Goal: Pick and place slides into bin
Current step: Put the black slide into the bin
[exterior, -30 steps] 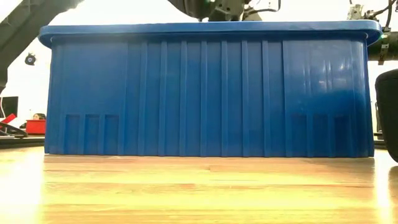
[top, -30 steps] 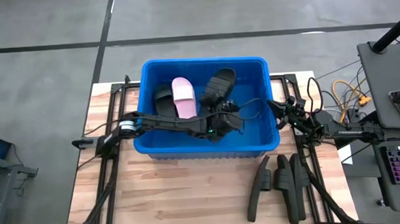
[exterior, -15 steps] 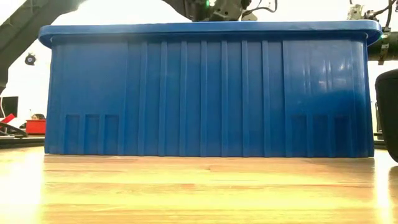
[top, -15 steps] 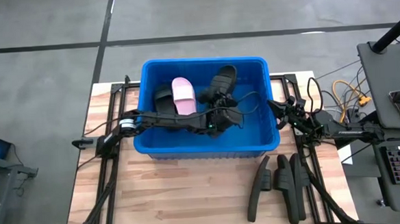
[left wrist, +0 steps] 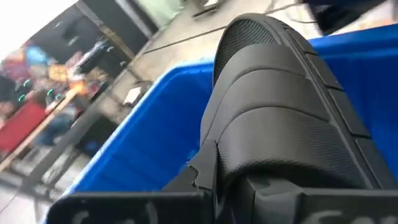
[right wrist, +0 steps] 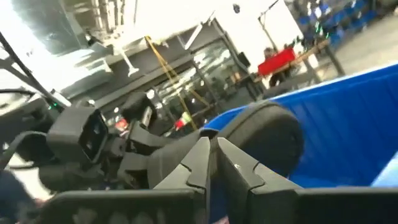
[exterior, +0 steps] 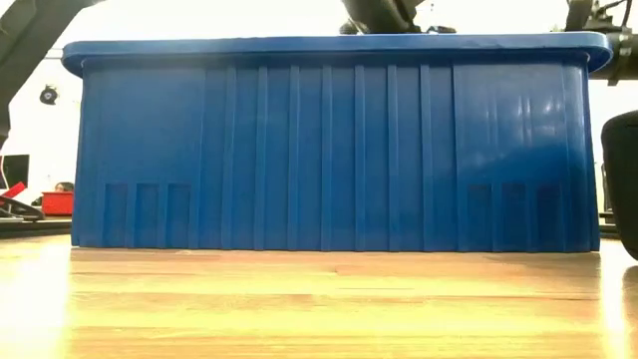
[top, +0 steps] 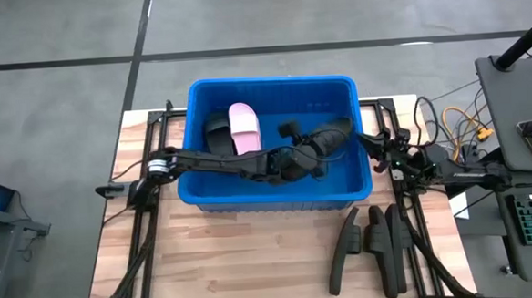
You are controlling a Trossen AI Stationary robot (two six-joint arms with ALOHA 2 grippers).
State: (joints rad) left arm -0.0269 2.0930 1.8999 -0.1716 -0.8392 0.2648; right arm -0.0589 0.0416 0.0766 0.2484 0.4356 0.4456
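Note:
The blue bin (top: 272, 81) stands mid-table with a pink slide (top: 244, 128) and a black slide (top: 217, 133) lying inside at its far left. My left gripper (top: 296, 157) reaches in from the left and is shut on another black slide (top: 331, 135), which points toward the bin's right wall. In the low view, the dark shapes above the bin's rim (exterior: 379, 14) cannot be told apart. My right gripper (right wrist: 213, 163) waits shut beside the bin's right wall, holding nothing. My left gripper holds the black slide by its near end (left wrist: 214, 163), pinched between the two fingers. They come roughly level from the table's left, along the slide. The slide sticks out beyond the fingers, lifted clear of the bin's floor. My own fingers hide the exact part.
Three more black slides (top: 373, 239) lie on the wooden table at the near right, in front of the right arm's base. The bin's walls (exterior: 329, 150) stand tall around the left gripper. A desk with cables and a keyboard sits off the table's right edge.
My left gripper has moved sideways inside the bin and turned its wrist. The black slide it holds has swung from pointing toward the bin's far wall to pointing toward the right wall.

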